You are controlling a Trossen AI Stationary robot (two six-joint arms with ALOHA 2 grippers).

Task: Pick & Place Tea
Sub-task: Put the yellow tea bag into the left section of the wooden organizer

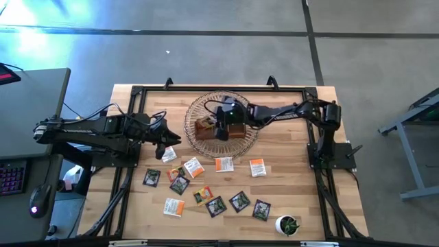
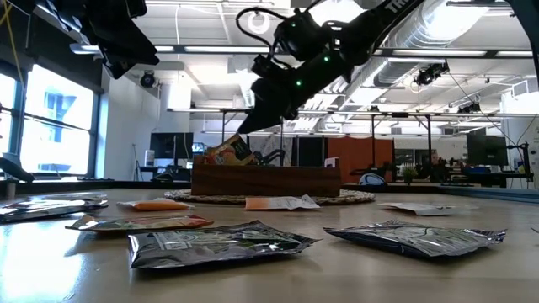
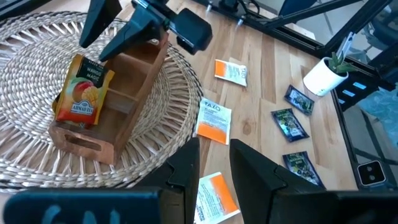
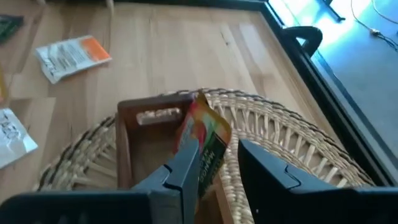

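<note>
A yellow-red tea sachet (image 3: 79, 92) stands tilted in the end compartment of the brown wooden tray (image 3: 127, 87), its top poking above the tray's wall (image 2: 226, 152). My right gripper (image 4: 217, 168) hangs open right over that sachet's top, reaching in from the table's right. Several more sachets, white-and-orange (image 1: 224, 164) and black (image 1: 239, 201), lie flat on the table's near half. My left gripper (image 3: 214, 165) hovers open at the table's left, above a white-and-orange sachet (image 3: 214, 198), with nothing between its fingers. My right gripper's fingers slant down from the table's right, on either side of the yellow-red sachet's top edge (image 4: 202, 102). One finger (image 4: 183, 165) overlaps the sachet in the wrist view; whether it touches, I cannot tell. The sachet leans in the tray's end compartment.
The tray sits on a round wicker mat (image 1: 199, 110) at the table's far middle. A small green plant in a white pot (image 1: 288, 225) stands at the near right corner. Black frame rails (image 1: 130, 137) run along the table's sides.
</note>
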